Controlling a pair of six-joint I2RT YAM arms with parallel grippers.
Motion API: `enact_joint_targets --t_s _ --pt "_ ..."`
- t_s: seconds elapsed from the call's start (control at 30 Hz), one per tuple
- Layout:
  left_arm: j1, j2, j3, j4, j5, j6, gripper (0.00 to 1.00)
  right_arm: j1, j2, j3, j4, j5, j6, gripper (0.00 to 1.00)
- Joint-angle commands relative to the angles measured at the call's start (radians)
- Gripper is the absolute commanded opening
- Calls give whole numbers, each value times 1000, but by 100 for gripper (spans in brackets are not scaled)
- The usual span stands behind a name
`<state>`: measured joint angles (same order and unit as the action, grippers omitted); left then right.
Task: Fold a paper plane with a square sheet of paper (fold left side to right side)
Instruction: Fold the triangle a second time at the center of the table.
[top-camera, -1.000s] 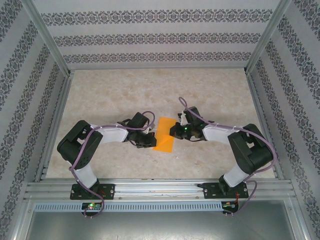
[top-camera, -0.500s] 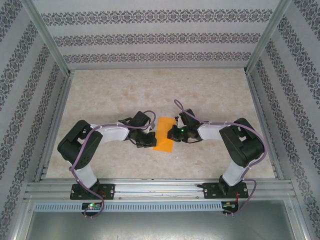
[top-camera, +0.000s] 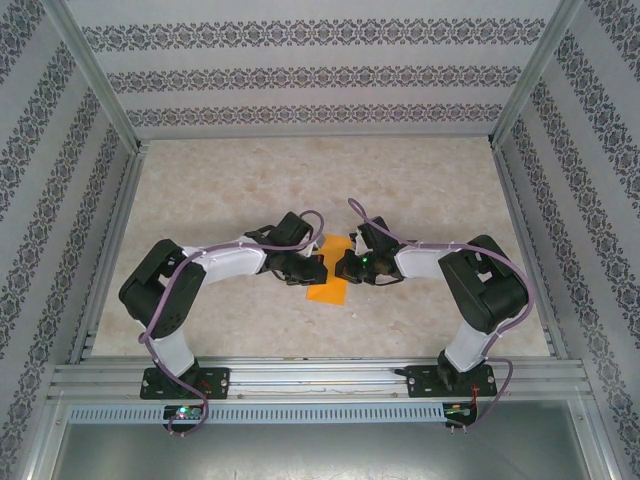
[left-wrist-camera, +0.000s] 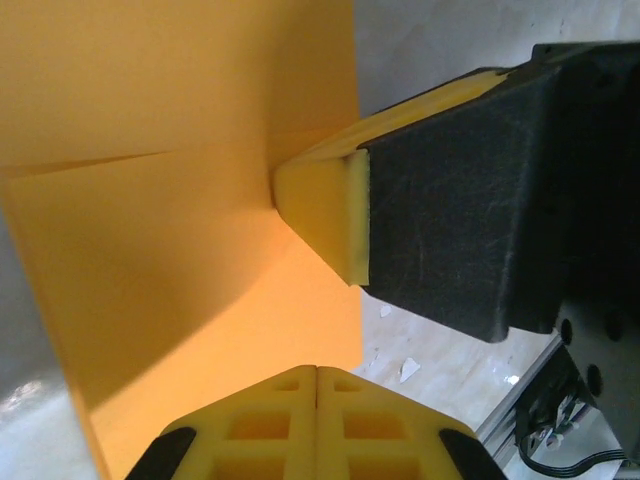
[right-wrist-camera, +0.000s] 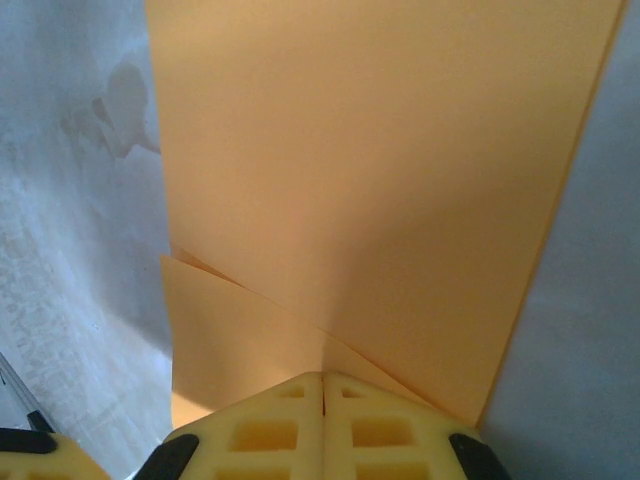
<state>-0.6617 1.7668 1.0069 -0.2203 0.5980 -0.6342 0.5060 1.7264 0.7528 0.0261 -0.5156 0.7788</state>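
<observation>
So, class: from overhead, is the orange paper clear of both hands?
No, the left hand and right hand both overlap the orange paper.

My left pincer (top-camera: 318, 268) and right pincer (top-camera: 343, 266) stand nearly tip to tip over the orange sheet (top-camera: 328, 291) at mid-table, each barring the other's way across. Past them open tabletop (top-camera: 300, 180) runs to the patterned back wall (top-camera: 320, 80); the side walls (top-camera: 55, 190) and near rail (top-camera: 320, 381) hem me in.
</observation>
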Motion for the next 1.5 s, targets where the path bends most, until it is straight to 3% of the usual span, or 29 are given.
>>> enact_joint_targets --t_s 0.0,0.3,0.8,1.47 --pt "-12 36 20 3 11 22 0 -6 54 -14 -97 65 -21 0" --pt "-12 90 51 13 8 30 0 -6 70 -13 -104 62 -23 0" --pt "-12 112 14 -18 -90 42 0 -7 75 -7 -138 75 -39 0" --pt "-39 98 -6 -145 -118 188 0 -16 97 3 -175 88 -57 0"
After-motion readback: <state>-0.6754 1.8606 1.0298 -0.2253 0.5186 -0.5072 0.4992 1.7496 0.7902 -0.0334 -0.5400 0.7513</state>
